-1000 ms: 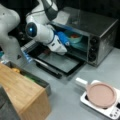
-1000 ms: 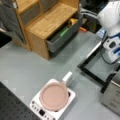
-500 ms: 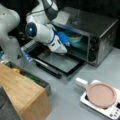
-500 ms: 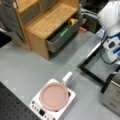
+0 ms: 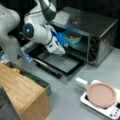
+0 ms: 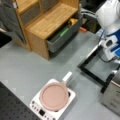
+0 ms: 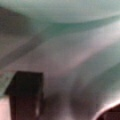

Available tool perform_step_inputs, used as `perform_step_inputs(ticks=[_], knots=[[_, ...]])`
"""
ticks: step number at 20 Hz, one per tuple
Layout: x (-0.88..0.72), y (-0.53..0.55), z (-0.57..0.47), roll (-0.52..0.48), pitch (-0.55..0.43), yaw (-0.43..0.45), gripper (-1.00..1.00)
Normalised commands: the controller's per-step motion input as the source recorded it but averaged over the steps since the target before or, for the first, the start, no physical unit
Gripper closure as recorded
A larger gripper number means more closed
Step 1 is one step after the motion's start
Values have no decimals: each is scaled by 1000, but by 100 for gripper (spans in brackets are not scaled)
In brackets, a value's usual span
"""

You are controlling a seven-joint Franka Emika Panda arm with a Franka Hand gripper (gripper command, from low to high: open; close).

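Note:
My gripper (image 5: pixel 64 42), with dark fingers, reaches into the open mouth of a silver toaster oven (image 5: pixel 100 27) in a front view. At the fingertips, a teal bowl (image 5: pixel 72 37) holding something red-orange sits on the oven rack. In the wrist view the teal bowl (image 7: pixel 65 15) fills the top of the picture. One dark finger (image 7: pixel 25 97) shows at lower left and the other at the lower right corner. They are partly closed, with the teal bowl held between them. The oven door (image 5: pixel 60 62) lies folded down under my arm.
A pink pan (image 5: pixel 101 95) with a white handle rests on a white hot plate (image 5: pixel 111 112), shown in both front views (image 6: pixel 53 96). A wooden cabinet (image 6: pixel 50 20) has its grey drawer (image 6: pixel 62 35) pulled out with small items inside. The oven door (image 6: pixel 100 67) juts over the grey table.
The arm has shifted only slightly at the oven's mouth. Nothing else has moved.

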Motion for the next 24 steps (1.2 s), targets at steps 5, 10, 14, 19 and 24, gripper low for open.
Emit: perform_step_inputs(ticks=[5, 10, 14, 19, 24], knots=[[-116, -516, -93, -16, -130, 172, 100], [-119, -381, -112, -12, -131, 221, 100], [-117, -236, -128, -21, -142, 214, 100], [-108, -135, -129, -35, -149, 202, 100], [-66, -120, -128, -41, -146, 179, 100]])
